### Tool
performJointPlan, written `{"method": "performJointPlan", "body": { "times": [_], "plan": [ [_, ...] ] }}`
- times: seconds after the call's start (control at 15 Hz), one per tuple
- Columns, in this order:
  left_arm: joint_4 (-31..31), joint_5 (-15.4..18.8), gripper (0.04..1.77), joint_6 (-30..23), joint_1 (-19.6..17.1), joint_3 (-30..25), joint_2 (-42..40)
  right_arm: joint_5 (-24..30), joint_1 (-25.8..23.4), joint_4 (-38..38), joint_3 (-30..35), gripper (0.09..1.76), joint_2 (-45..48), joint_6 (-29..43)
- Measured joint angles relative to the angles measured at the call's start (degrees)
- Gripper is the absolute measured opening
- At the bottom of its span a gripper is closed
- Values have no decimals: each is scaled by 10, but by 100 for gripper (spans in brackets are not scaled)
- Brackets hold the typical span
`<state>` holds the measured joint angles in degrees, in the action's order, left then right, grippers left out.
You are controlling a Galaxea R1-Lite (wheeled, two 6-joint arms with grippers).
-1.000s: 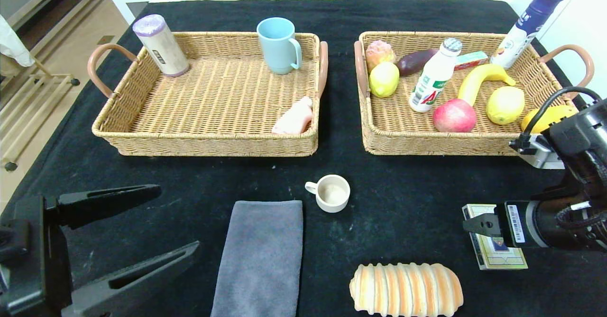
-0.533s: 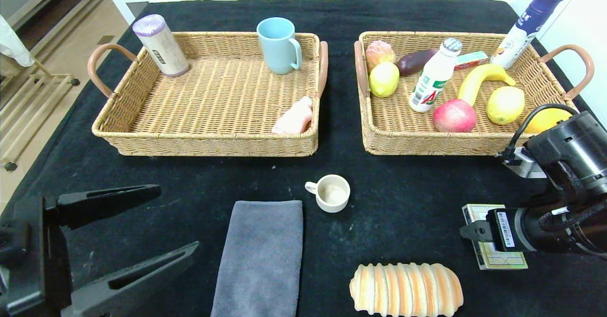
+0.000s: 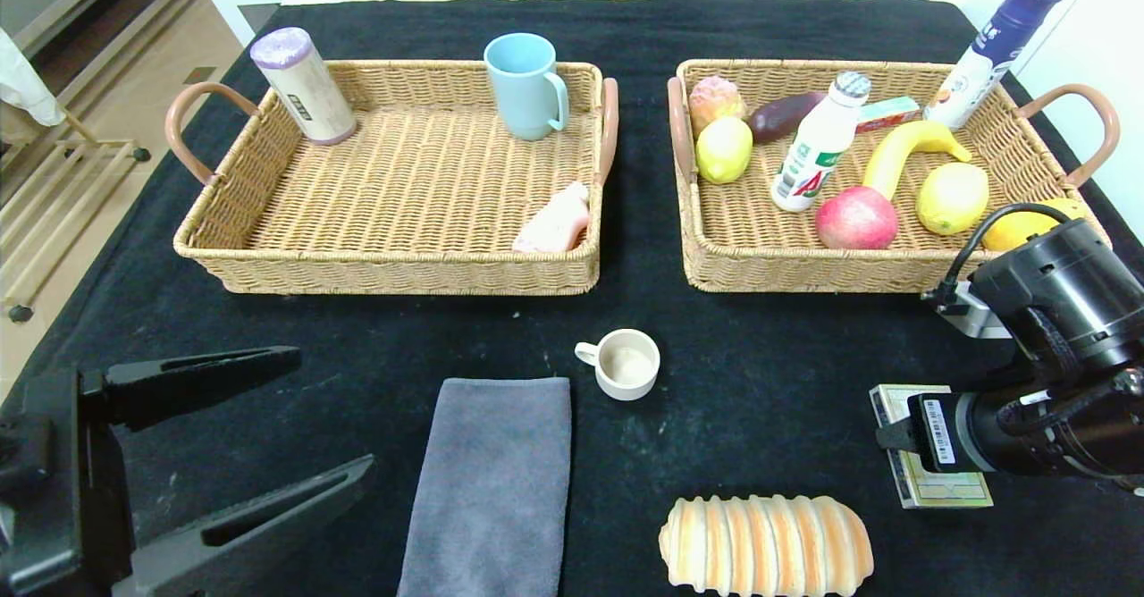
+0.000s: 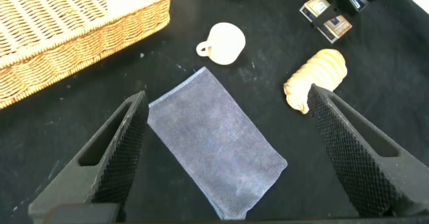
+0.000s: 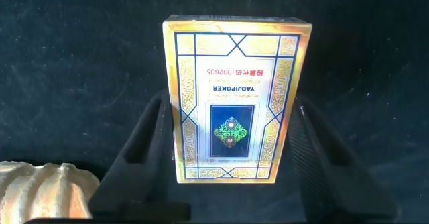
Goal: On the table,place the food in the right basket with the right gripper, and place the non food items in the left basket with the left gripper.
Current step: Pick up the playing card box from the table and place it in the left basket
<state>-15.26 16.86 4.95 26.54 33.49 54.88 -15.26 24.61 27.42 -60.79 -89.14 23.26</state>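
Your right end effector [image 5: 228, 157] reaches in low from the right edge of the worktop [image 3: 760, 382], its fingers [image 5: 144, 140] straddling the card box [image 5: 229, 98] that lies flat on the black cloth, just right of the bread loaf [image 3: 766, 544]; the fingers flank the box's long sides, but whether they press it you cannot tell; your left end effector [image 3: 259, 436] hangs at the near left corner, spread wide and holding nothing, left of the grey towel [image 4: 214, 150]; the small cup [image 3: 623, 363] stands between the towel and the baskets.
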Motion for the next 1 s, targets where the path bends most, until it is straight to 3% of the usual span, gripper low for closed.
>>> {"method": "performJointPlan", "body": {
  "times": [1.0],
  "plan": [
    [0, 0, 172, 0, 0, -1, 0, -6, 7, 16, -28, 106, 40, -38]
  ]
}}
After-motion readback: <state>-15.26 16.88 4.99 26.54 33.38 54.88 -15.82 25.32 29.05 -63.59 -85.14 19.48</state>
